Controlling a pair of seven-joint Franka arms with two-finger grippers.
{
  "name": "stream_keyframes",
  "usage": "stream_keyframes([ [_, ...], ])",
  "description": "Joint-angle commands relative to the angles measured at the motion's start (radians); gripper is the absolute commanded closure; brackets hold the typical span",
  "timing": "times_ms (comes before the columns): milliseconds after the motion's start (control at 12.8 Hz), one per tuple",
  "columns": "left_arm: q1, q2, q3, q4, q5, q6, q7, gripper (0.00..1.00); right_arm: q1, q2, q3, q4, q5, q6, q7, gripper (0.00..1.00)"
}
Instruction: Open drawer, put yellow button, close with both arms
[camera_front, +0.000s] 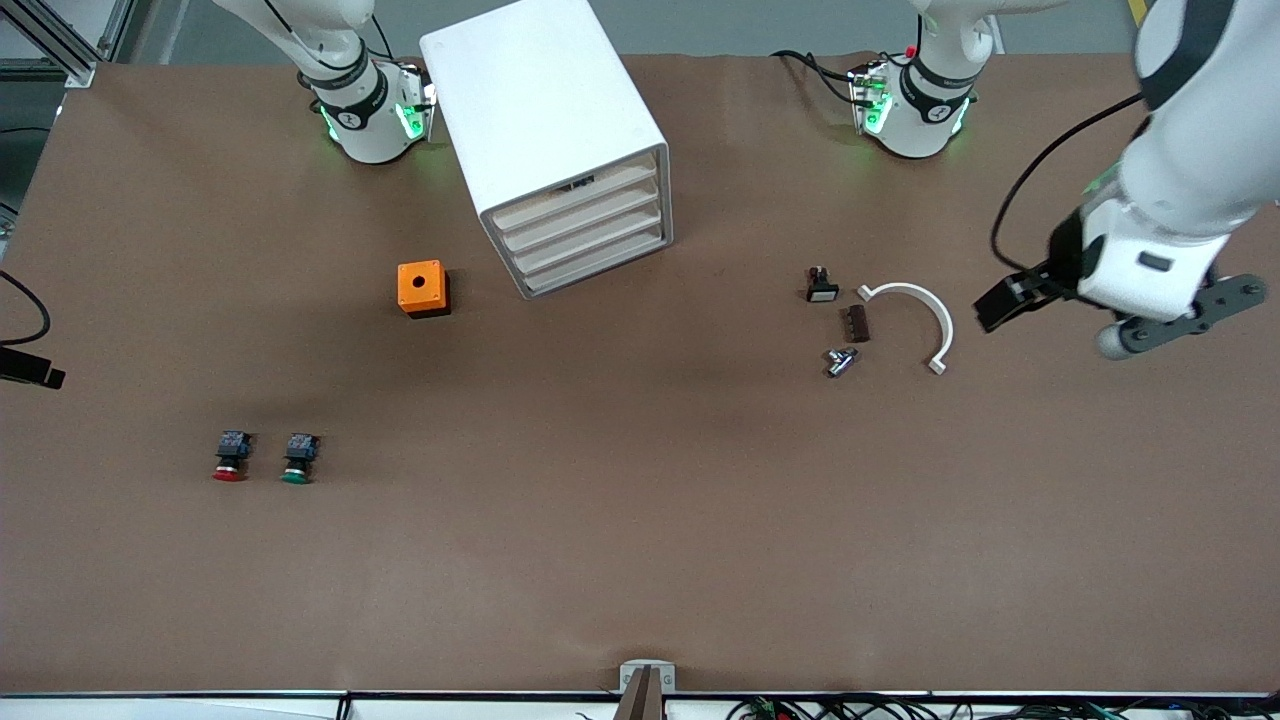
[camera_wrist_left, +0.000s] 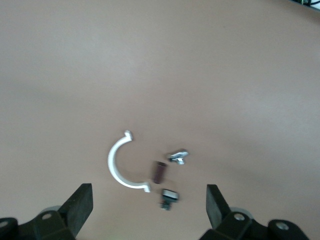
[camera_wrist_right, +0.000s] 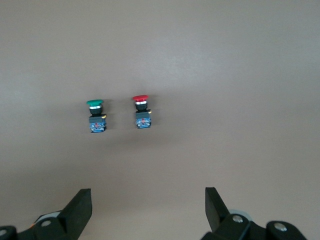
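Note:
The white cabinet (camera_front: 545, 110) stands between the two arm bases, its front turned toward the left arm's end and the front camera. Its top drawer (camera_front: 575, 190) sits flush with the three lower ones, with a small dark spot at its upper edge. No yellow button shows in any view. My left gripper (camera_front: 1005, 305) hangs open and empty over the table at the left arm's end, beside a white arc clamp (camera_front: 915, 315); the left wrist view shows it open (camera_wrist_left: 150, 210). My right gripper (camera_wrist_right: 148, 212) is open and empty; its fingers show at the left edge of the front view.
An orange cube with a hole (camera_front: 422, 288) sits beside the cabinet. A red-capped button (camera_front: 230, 455) and a green-capped button (camera_front: 299, 458) lie nearer the front camera, both in the right wrist view. A white-capped switch (camera_front: 822, 285), brown piece (camera_front: 857, 323) and metal part (camera_front: 840, 361) lie by the clamp.

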Motion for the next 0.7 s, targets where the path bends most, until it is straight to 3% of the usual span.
stream_keyframes([
  [0,-0.010,-0.157,0.085,-0.129,-0.016,-0.014,0.204,0.00,-0.004,-0.002,0.009,-0.003,0.010,0.010,0.003,0.00],
  [312,-0.019,-0.306,0.120,-0.253,-0.044,-0.035,0.289,0.00,0.013,-0.004,0.012,-0.010,0.012,0.061,-0.008,0.00],
  [625,-0.015,-0.361,0.124,-0.309,-0.053,-0.048,0.402,0.00,0.077,-0.057,0.012,-0.047,0.010,0.054,-0.006,0.00],
])
